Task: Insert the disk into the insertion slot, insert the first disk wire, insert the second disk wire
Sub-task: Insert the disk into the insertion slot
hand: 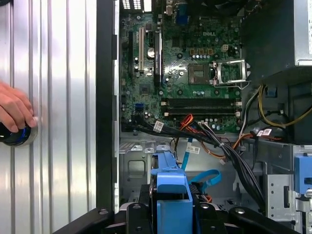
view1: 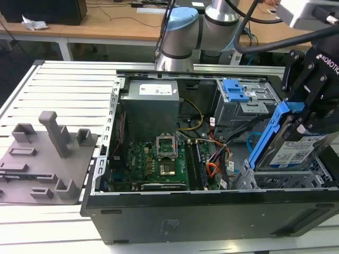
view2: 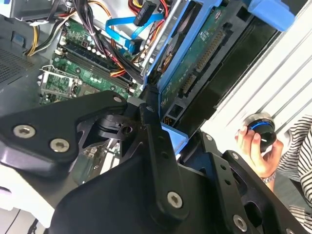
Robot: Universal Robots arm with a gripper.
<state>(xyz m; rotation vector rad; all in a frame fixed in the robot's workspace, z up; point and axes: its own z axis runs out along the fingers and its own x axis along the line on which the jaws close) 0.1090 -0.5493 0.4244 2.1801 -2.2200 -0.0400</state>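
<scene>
My gripper (view1: 306, 117) is shut on the disk (view1: 296, 152), a silver drive with a white-and-blue label in a bright blue carrier (view1: 267, 138). The disk hangs tilted at the exterior view's right, inside the open computer case. Its lower edge meets the top of the light grey perforated cage with the insertion slot (view1: 275, 181). The second wrist view shows the disk's green underside (view2: 195, 61) with bare connectors between my black fingers (view2: 161, 146). The blue carrier (hand: 170, 192) also appears in the first wrist view. A loose blue flat cable (hand: 207, 176) and coloured wires (view1: 214, 169) lie beside the cage.
A taller grey cage with a blue latch (view1: 237, 92) stands behind the disk. The motherboard (view1: 153, 159) and power supply (view1: 151, 103) fill the case's left part. A grey fixture plate (view1: 42, 159) lies on the table. A person's hand (hand: 13, 113) holds a round knob outside the case.
</scene>
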